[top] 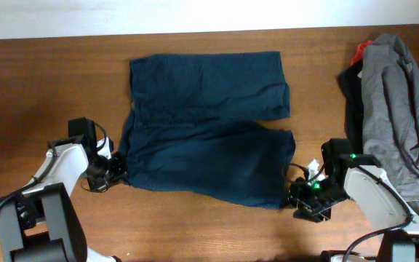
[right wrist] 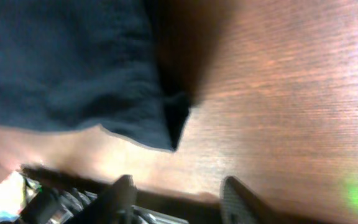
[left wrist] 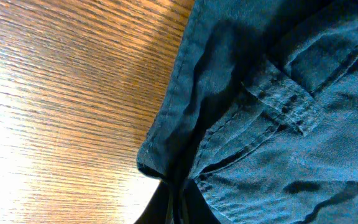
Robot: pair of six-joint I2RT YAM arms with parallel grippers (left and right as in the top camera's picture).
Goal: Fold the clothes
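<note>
- Two sets of jaws sit low at the near edge of the shorts [top: 209,138], one at each end.
- As to the left jaws: pressed together, pinching the near waistband corner [left wrist: 166,155], with cloth drawn down into a tight fold at the bottom of the left wrist view.
- As to the right jaws: spread and holding nothing, fingers [right wrist: 122,194] apart at the bottom of the right wrist view. The hem corner [right wrist: 174,124] is just ahead, not yet between them.
- Shorts flat on the desk [top: 49,80], about mid-desk, waistband toward the left, two legs toward the right, far leg beyond the near one.
- Off at the right edge of the desk, a grey heap [top: 398,109], well apart from the shorts, with red cloth [top: 358,52] peeping out at its far side; no part in this.
- Step in hand, by the look of it: taking hold of the near edge for a first fold, leg onto leg. One end gripped, the other not.
- Next move, likely: ease the right jaws forward over the hem corner and close. Then lift both ends together and carry the near half over the far half, edge kept taut.
- Pose: left arm [top: 64,164] reaching in low from the near left, wrist turned toward the waistband; right arm [top: 373,189] reaching in low from the near right, wrist close to the desk, aimed at the hem.
</note>
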